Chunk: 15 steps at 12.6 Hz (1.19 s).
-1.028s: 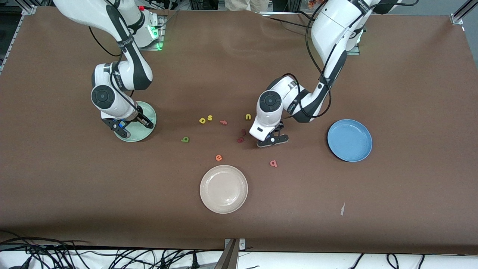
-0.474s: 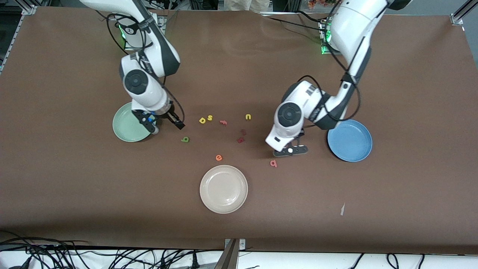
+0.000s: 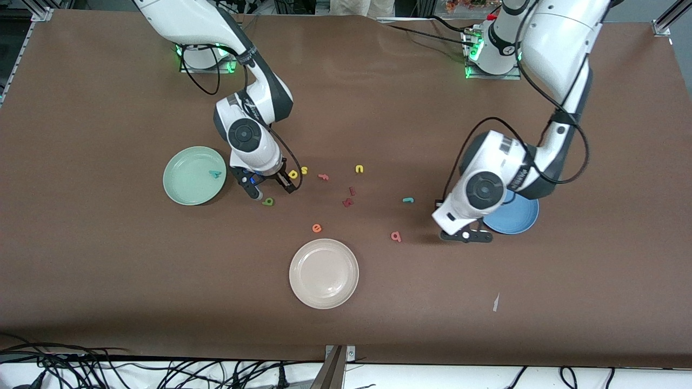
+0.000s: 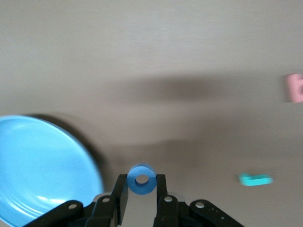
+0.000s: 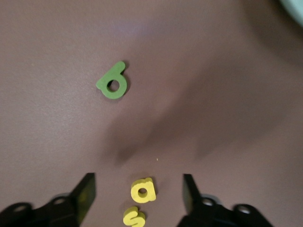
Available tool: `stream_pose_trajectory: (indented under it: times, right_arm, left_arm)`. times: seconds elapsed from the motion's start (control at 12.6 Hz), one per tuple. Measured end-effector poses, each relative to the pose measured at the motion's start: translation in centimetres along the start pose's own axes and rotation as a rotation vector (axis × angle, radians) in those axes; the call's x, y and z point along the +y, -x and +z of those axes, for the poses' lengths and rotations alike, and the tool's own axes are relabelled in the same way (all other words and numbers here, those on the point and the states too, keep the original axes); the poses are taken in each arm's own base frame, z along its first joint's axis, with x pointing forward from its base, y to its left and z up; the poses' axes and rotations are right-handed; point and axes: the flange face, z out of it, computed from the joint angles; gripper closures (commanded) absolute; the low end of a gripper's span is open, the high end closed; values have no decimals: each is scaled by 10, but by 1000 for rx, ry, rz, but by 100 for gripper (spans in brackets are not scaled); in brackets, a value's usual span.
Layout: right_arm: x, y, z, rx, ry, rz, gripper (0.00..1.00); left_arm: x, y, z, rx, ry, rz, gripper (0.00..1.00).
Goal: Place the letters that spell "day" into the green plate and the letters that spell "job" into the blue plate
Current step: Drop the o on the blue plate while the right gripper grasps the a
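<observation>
- Front view: the blue plate [image 3: 521, 220] is half hidden by the left arm; the left pincer [image 3: 466, 236] is seen just beside it. A teal y [image 3: 215, 174] lies in the green plate [image 3: 186, 186].
- Left wrist view: a blue o [image 4: 141, 179] is clamped between the pincer's fingers [image 4: 121, 191].
- Right wrist view: the right pincer [image 5: 137, 194] is spread wide, empty, over the yellow a [image 5: 143, 189]; the green d [image 5: 113, 82] lies near.
</observation>
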Motion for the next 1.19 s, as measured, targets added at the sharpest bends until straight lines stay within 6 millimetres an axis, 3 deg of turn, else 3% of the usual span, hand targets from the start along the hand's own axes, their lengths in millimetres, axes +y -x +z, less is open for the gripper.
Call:
stream_pose_trajectory:
  times: [0.32,0.47,0.55,0.63,0.71,0.95,1.03,1.19]
  right_arm:
    - [-3,8,8,1,-4,10,27]
    - [-4,21,14,2,4,10,27]
    - [-4,24,17,2,7,8,29]
    - [-4,27,21,2,9,5,30]
    - [-3,28,25,2,13,3,33]
    - [-3,29,29,2,17,3,35]
    - [-3,29,29,2,18,3,46]
    - [-3,29,29,2,18,3,47]
  left_arm:
    - [-91,-9,17,-15,-9,87,88]
    - [-112,-2,29,45,7,104,85]
    - [-115,7,39,80,14,107,76]
    - [-117,18,47,98,16,109,43]
    - [-121,28,54,101,2,118,0]
    - [-131,41,56,99,-15,119,0]
    - [-130,41,51,107,-15,119,0]
    - [-110,41,37,132,-2,96,0]
